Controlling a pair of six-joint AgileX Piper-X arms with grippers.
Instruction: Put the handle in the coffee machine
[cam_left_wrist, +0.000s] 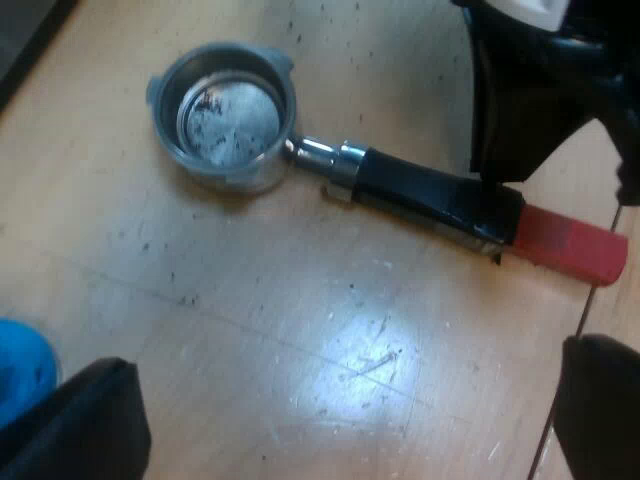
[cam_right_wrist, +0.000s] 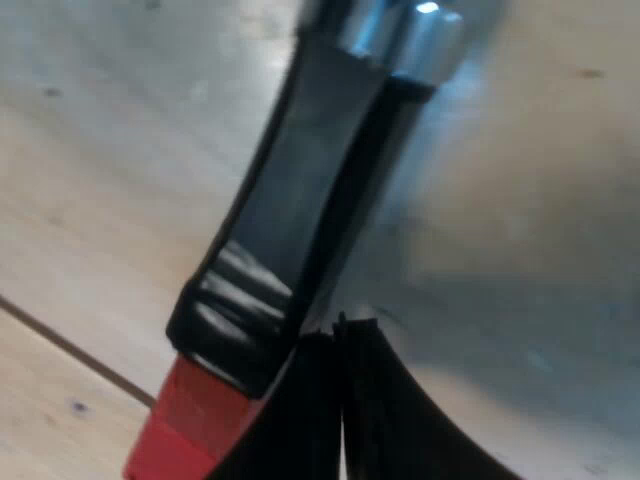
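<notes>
Step 1: grasping holder (cam_left_wrist: 400, 188) on tabletop (cam_left_wrist: 300, 330) | right gripper (cam_left_wrist: 500, 180) at red end (cam_left_wrist: 570, 245), grip cannot tell | left gripper (cam_left_wrist: 340, 420) spread, empty | next: clamp, lift level

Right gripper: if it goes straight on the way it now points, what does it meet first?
Likely the holder's dark handle near its red end; the right gripper seems almost touching it.

- One metal holder (cam_left_wrist: 225, 115), with one dark handle (cam_left_wrist: 430, 195) and one red end (cam_left_wrist: 568, 243).
- One blue thing (cam_left_wrist: 20, 372), too cut off to name.
- Two grippers, the left gripper (cam_left_wrist: 345, 395) and the right gripper (cam_right_wrist: 342, 335), each with two black fingers (cam_left_wrist: 85, 420).
- One wooden table (cam_left_wrist: 300, 330).
</notes>
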